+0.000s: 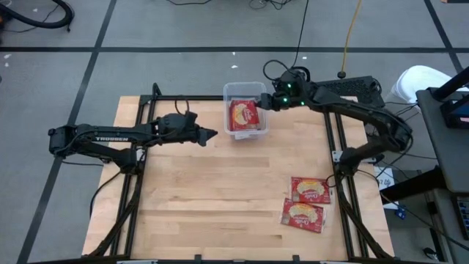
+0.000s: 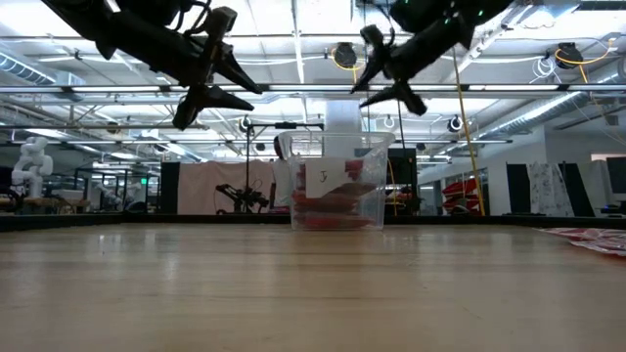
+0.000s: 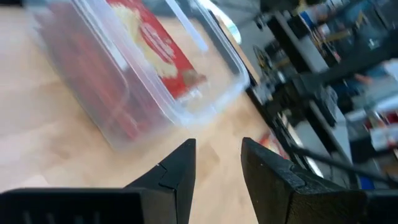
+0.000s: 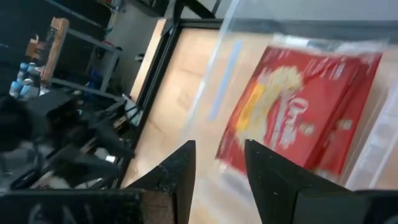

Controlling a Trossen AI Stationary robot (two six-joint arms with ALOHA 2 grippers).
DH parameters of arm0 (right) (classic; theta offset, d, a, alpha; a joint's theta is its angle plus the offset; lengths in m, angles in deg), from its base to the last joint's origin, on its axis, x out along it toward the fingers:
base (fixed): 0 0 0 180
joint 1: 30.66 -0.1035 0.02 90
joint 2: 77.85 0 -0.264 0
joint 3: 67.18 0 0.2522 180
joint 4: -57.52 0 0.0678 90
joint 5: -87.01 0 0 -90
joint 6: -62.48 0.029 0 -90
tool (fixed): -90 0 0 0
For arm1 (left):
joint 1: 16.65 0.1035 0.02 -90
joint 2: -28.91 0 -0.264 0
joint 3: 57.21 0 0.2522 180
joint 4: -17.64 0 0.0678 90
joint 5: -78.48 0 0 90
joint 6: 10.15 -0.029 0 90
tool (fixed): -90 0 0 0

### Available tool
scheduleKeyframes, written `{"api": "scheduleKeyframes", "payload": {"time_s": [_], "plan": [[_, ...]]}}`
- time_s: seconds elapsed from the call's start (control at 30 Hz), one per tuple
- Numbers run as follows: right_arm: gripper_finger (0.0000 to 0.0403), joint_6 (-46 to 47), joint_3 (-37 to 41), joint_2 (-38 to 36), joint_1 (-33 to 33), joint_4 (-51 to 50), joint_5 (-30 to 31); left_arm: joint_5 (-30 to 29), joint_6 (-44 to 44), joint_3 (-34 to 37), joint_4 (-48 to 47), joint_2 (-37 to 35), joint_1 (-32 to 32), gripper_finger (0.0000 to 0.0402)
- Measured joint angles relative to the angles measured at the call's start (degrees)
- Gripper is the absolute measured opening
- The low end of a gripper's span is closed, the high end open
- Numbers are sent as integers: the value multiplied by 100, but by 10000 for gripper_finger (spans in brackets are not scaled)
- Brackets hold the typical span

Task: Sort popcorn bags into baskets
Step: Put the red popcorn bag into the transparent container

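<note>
- The right gripper (image 1: 265, 102) is hovering at the tub's (image 1: 261, 132) right rim, near the table's (image 1: 220, 205) far edge, its fingers standing partly apart and gripping nothing.
- In the right wrist view those fingers (image 4: 180, 180) are showing a clear gap, with a red bag (image 4: 298, 112) lying past them inside the clear tub (image 4: 230, 37).
- The left gripper (image 1: 212, 135) is waiting just left of the tub, above the wood, its fingers (image 3: 177, 180) likewise partly apart and empty.
- In the low view both grippers are hanging well above the table, the left gripper (image 2: 210, 98) at the picture's left and the right gripper (image 2: 386, 83) over the tub (image 2: 337, 186).
- The tub is sitting upright on the wood and holding red bags (image 1: 244, 115), the top one lying face up; how many are stacked under it I cannot tell.
- Two more bags are lying flat on the table's near right part, well apart from the tub: one bag (image 1: 310, 190) farther back and another bag (image 1: 303, 215) just in front of it, seeming to touch or overlap.
</note>
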Motion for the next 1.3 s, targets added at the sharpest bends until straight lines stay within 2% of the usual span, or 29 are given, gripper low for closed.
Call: {"api": "scheduleKeyframes", "payload": {"time_s": [0.17,0.33,0.4,0.63,0.83,0.93,1.03,1.3], "plan": [[132,481,-2,-521,-679,-854,257,681,7,-2,-282,0,-24,131],[132,1601,-4,-990,-1710,-2539,301,1158,-165,0,-599,0,-177,131],[132,2043,1,-1091,-2213,-3134,444,1230,-345,0,-797,0,-273,131],[132,3444,6,-1048,-3824,-4158,559,1238,-660,0,-1631,0,-529,131],[132,4366,480,-986,-4719,-4151,577,1245,-615,0,-2400,0,-1038,131],[132,4995,802,-987,-5060,-3943,1015,1119,-496,0,-2641,0,-1326,131],[132,5604,1181,-986,-5280,-3923,1031,1005,-463,0,-2646,0,-1585,131],[132,6280,2353,-987,-5519,-3768,987,906,-320,0,-2616,0,-2170,131]]}}
